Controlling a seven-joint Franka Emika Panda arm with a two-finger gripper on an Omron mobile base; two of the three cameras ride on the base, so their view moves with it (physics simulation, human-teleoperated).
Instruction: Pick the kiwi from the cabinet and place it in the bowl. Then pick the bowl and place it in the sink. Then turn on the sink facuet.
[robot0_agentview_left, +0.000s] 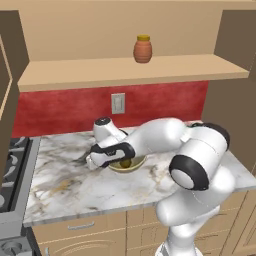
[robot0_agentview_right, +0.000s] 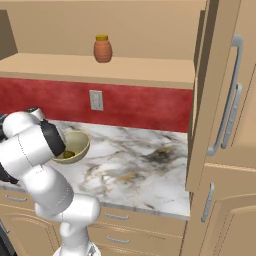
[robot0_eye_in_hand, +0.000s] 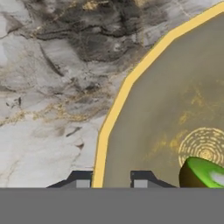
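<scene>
Hand (robot0_agentview_left: 111, 159) sits low over the bowl (robot0_agentview_left: 131, 165) on the marbled worktop (robot0_agentview_left: 65, 185) in the left base view; kiwi (robot0_agentview_left: 125, 163) lies inside. Right base view: bowl (robot0_agentview_right: 79, 145) beside the forearm, kiwi (robot0_agentview_right: 68, 154) within. Hand view: fingertips (robot0_eye_in_hand: 141, 181) parted, straddling the bowl rim (robot0_eye_in_hand: 114, 109), empty. Judged rigid, light, smooth; take hold by pinching the rim wall.
</scene>
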